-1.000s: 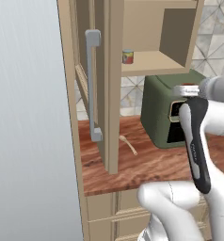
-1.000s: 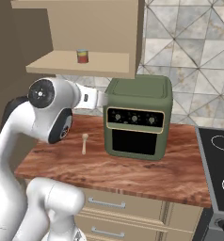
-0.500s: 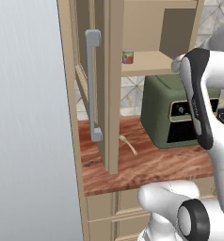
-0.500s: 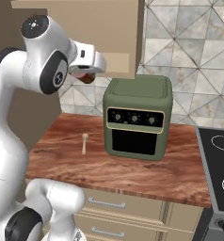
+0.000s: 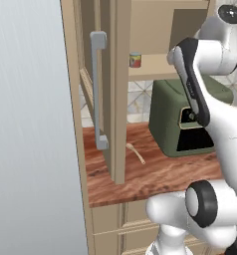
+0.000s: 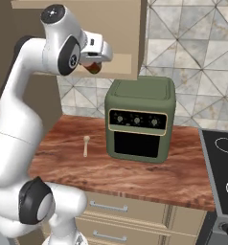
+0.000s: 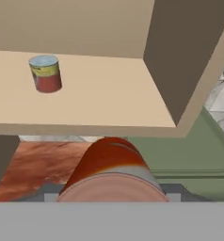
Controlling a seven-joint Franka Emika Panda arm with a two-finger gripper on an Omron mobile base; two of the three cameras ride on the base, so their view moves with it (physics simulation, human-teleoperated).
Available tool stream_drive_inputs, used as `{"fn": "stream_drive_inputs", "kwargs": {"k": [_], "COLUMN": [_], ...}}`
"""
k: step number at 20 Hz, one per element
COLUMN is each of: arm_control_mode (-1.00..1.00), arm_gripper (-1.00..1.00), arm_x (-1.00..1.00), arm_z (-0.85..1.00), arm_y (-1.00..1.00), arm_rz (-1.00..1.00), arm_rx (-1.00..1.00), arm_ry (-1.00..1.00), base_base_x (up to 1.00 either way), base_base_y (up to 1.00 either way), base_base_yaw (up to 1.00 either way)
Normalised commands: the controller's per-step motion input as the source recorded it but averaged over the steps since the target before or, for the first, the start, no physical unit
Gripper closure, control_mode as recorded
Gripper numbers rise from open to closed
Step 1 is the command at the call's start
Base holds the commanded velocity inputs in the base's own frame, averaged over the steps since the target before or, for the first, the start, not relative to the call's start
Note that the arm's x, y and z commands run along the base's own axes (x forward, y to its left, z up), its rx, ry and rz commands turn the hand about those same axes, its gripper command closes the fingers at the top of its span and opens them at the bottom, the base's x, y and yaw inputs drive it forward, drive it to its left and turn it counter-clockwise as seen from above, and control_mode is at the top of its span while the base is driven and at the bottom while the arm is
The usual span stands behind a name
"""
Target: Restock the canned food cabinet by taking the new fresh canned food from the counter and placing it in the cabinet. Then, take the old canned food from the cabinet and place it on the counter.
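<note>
Canned food, the new one (image 7: 111, 172), sits pinched between my fingers (image 6: 93, 67) at the bottom centre of the hand view, just below the cabinet (image 7: 85, 101) shelf edge. A second ago my arm was low by the oven (image 6: 141, 119); now it has swung up to shelf height, so placing comes next. Old canned food (image 7: 45, 74) stands upper left on the shelf.

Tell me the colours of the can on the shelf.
Can: silver lid, yellow-and-red label, clearest in the hand view.
</note>
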Motion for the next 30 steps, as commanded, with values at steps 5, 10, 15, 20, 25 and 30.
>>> {"fn": "stream_drive_inputs", "kwargs": {"k": [5,10,15,20,25,30], "arm_control_mode": [-1.0,-1.0,-1.0,-1.0,-1.0,-1.0], "arm_gripper": [1.0,1.0,1.0,1.0,-1.0,-1.0], "arm_x": [0.93,0.91,0.81,0.54,0.38,0.06], "arm_z": [-0.14,-0.26,-0.19,-0.24,-0.3,-0.24], "arm_y": [0.09,0.0,0.0,0.0,0.0,0.0], "arm_rz": [0.0,0.0,0.0,0.0,0.0,0.0], "arm_rx": [-0.02,-0.02,0.0,0.0,0.0,-0.01], "arm_ry": [0.0,0.0,0.0,0.0,0.02,0.05], "base_base_x": [0.0,0.0,0.0,0.0,0.0,0.0], "base_base_y": [0.0,0.0,0.0,0.0,0.0,0.0], "base_base_yaw": [0.0,0.0,0.0,0.0,0.0,0.0]}}
